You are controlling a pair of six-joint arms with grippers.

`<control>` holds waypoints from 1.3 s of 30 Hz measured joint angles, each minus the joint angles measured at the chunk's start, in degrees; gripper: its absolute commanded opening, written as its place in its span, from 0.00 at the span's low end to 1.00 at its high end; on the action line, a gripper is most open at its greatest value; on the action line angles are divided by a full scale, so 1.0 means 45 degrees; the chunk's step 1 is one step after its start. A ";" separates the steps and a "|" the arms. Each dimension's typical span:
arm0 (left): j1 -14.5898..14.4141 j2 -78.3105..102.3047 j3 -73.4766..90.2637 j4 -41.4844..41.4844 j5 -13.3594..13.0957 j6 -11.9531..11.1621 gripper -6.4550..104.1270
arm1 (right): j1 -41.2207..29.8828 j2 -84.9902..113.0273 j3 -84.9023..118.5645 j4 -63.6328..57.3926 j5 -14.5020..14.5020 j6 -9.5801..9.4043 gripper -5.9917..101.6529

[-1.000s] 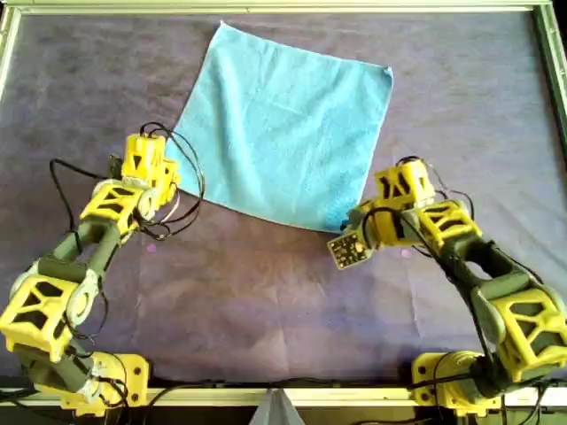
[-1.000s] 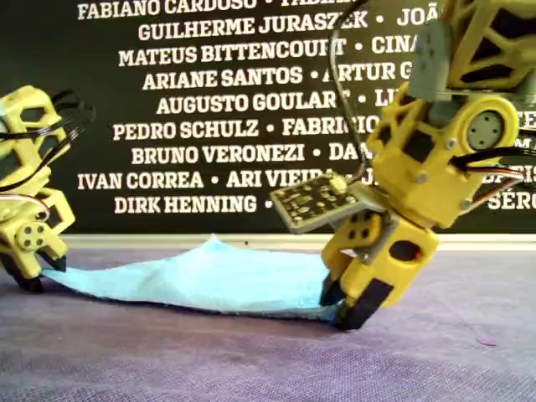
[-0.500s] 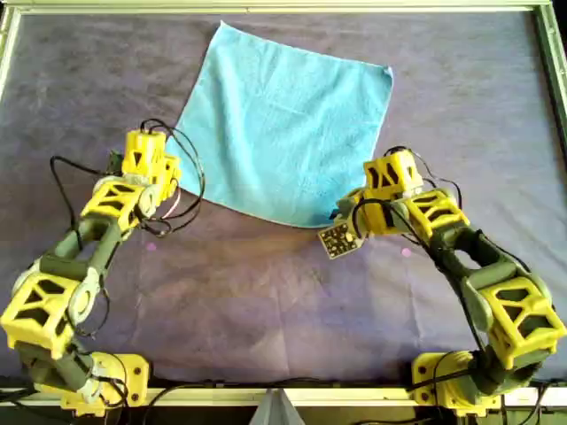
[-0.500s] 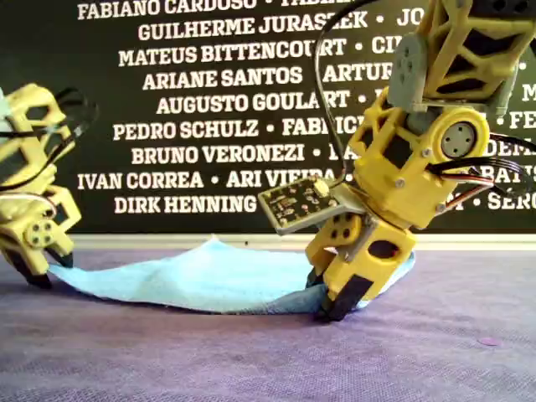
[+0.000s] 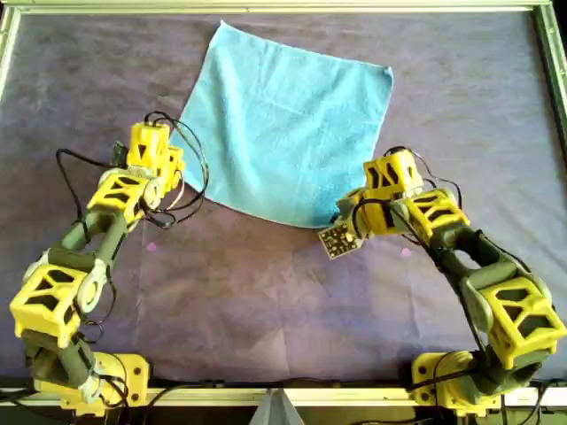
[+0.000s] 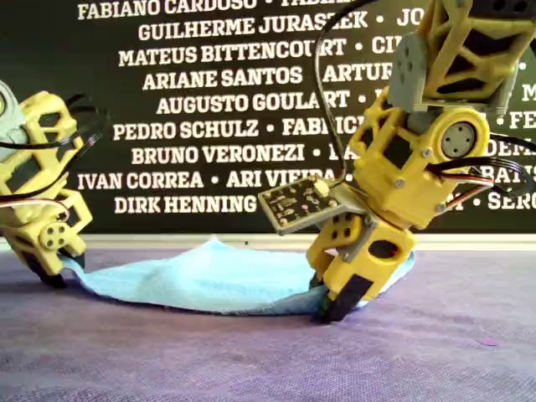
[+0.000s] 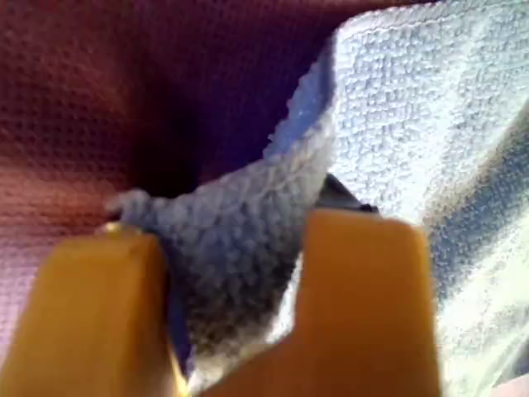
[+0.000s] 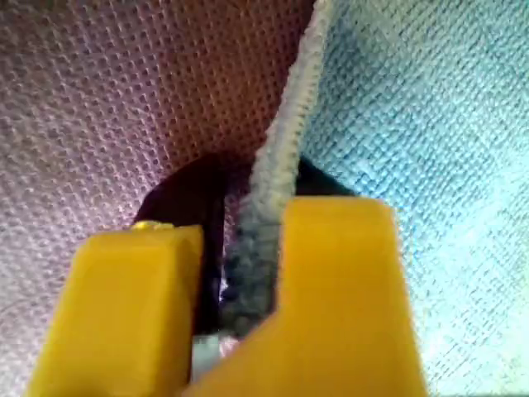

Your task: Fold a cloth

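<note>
The light blue cloth (image 5: 283,124) lies spread on the far middle of the table in the overhead view, turned like a diamond. My left gripper (image 5: 174,170) is shut on its corner at the overhead view's left; the left wrist view shows the bunched cloth (image 7: 397,124) pinched between the yellow fingers (image 7: 99,314). My right gripper (image 5: 344,212) is shut on the near corner at the overhead view's right, with the cloth's edge (image 8: 289,141) standing between its fingers (image 8: 339,281). In the exterior view both gripped corners of the cloth (image 6: 209,280) sit just at table height.
A dark purple-grey table cover (image 5: 266,301) spans the table, bounded by a metal frame (image 5: 283,7). A small circuit board (image 5: 338,239) sticks out beside the right gripper. A black wall with white names (image 6: 209,100) stands behind the table.
Both grippers have dragged their corners toward the cloth's middle. The right moved first, then held still. The left gripper kept shifting toward the far side, bunching the cloth's edge.
</note>
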 measured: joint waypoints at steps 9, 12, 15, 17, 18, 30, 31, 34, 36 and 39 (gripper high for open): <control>-0.0078 0.0117 0.0000 0.0000 0.0059 -0.0039 0.08 | -0.0039 -0.0020 0.0000 0.0000 -0.0098 0.0000 0.05; -0.0078 0.0332 0.0020 0.0020 0.0117 -0.0039 0.08 | -0.0039 -0.0020 0.0000 0.0000 -0.0098 0.0000 0.05; -0.0078 0.0742 0.0234 0.0039 0.0137 -0.0020 0.08 | -0.0098 -0.0020 0.0000 0.0000 -0.0078 0.0000 0.05; -0.0176 0.1172 0.0703 0.0039 0.0137 -0.0020 0.08 | -0.0215 0.0000 0.0000 0.0000 -0.0059 -0.0039 0.05; -0.0254 0.1445 0.1035 0.0039 0.0098 -0.0020 0.08 | -0.0352 0.0039 0.0000 0.0000 -0.0059 -0.0098 0.05; -0.2031 0.5996 0.6465 0.0039 0.0078 -0.0020 0.08 | -0.1641 0.1211 0.0020 0.1172 0.0156 -0.0215 0.05; -0.2051 0.6230 0.6758 0.0039 0.0078 -0.0020 0.08 | -0.1719 0.1211 0.0020 0.1309 0.0156 -0.0215 0.05; -0.2051 0.6504 0.7520 0.0039 0.0098 -0.0020 0.08 | -0.1836 0.1211 0.0039 0.1641 0.0156 -0.0215 0.05; -0.2051 0.6543 0.7969 0.0039 0.0098 -0.0020 0.08 | -0.1797 0.1230 0.0371 0.1680 0.0156 -0.0215 0.05; -0.2051 0.6582 0.8242 0.0039 0.0078 -0.0020 0.08 | -0.1660 0.1211 0.0840 0.1758 0.0156 -0.0215 0.05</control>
